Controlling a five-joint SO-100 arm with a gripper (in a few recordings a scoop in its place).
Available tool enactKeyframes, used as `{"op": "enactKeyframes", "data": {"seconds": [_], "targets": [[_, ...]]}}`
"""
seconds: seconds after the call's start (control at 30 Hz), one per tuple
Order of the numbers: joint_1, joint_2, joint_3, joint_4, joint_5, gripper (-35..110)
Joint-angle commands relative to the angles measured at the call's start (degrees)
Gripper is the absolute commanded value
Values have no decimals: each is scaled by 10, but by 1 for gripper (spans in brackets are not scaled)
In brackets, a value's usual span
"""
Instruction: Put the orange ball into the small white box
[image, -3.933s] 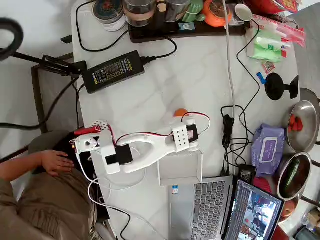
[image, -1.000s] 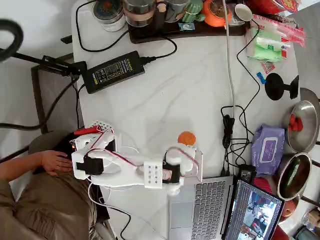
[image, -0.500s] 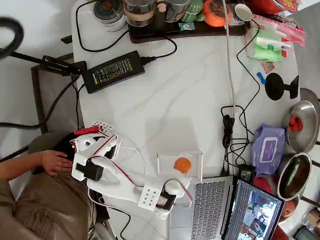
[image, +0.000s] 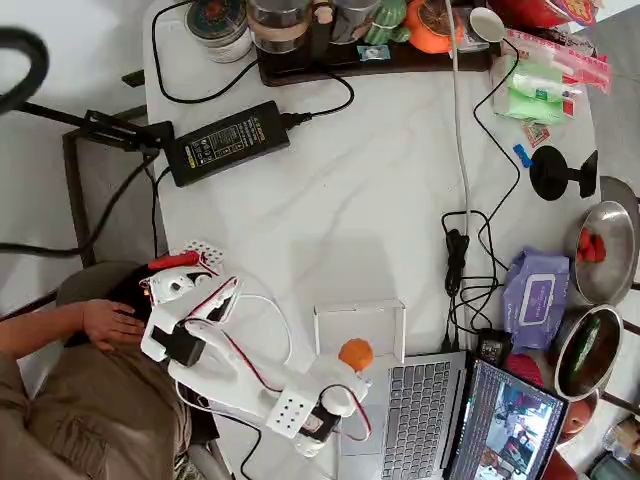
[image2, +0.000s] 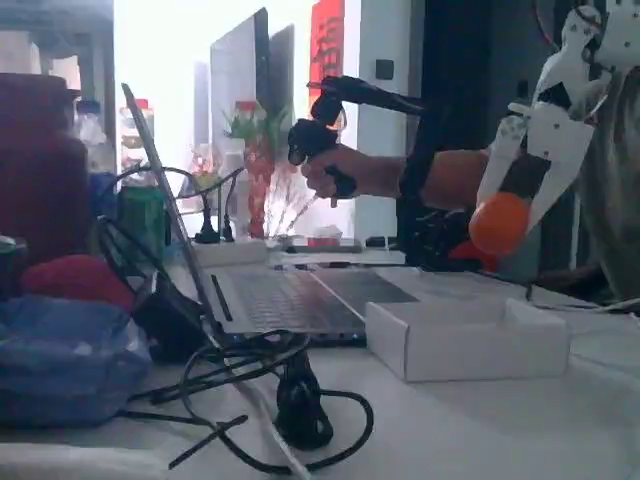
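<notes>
Above the near part of the small white cardboard box (image2: 468, 338), the small bright-orange ball (image2: 498, 224) hangs clear of the box floor, pinched in the white two-finger pincer (image2: 522, 190). In the overhead view the ball (image: 355, 354) sits over the box's (image: 360, 318) lower half, close to the grey laptop (image: 395, 415). To do this step well, I would lower the ball straight down until it is just above the floor, well inside the low walls, then spread the fingers slowly so it does not roll or bounce out; the near wall is the likely miss. Counted: one orange ball, one white box, one pincer, one laptop, all on the white marble-patterned desk (image: 380, 170).
</notes>
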Motion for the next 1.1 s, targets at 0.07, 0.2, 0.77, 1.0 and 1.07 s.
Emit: {"op": "enactKeyframes", "data": {"seconds": [0.07, 0.2, 0.77, 1.0, 1.07], "targets": [[2, 1, -13, -20, -4, 5], [8, -65, -14, -45, -4, 5], [4, -148, -13, -93, -4, 6], [2, -156, -13, -93, -4, 6], [2, -156, -13, -92, -4, 6]]}}
